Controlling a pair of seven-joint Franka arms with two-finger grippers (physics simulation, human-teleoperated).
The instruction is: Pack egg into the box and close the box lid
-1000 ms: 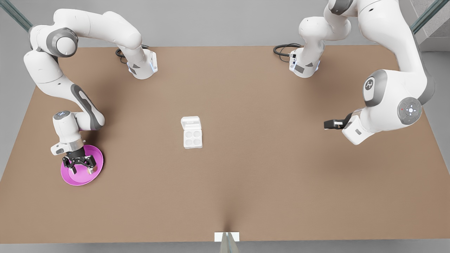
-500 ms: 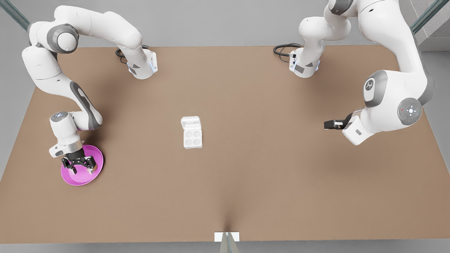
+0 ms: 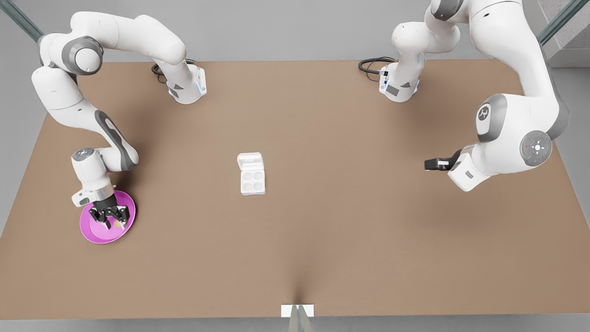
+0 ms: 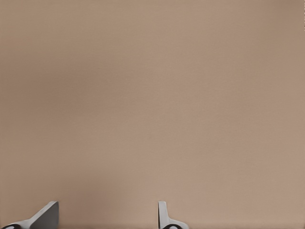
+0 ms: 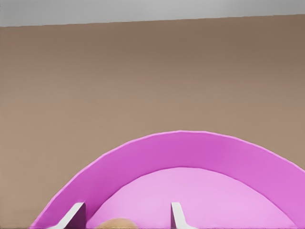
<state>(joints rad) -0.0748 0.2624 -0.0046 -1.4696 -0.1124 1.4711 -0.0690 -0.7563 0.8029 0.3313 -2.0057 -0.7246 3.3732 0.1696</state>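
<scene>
Two arms work over the brown table (image 3: 322, 221). The right gripper (image 3: 109, 216) hangs low over the pink plate (image 3: 92, 233), its fingers (image 5: 177, 214) spread apart with the tan egg (image 5: 116, 223) lying on the plate between them, not yet gripped. The left gripper (image 3: 431, 163) waits well apart on the far side, above bare table, fingers (image 4: 164, 217) parted and holding nothing. Between the two grippers sits the white box (image 3: 252, 181), its four cups bare and the box lid (image 3: 250, 162) folded back flat.
</scene>
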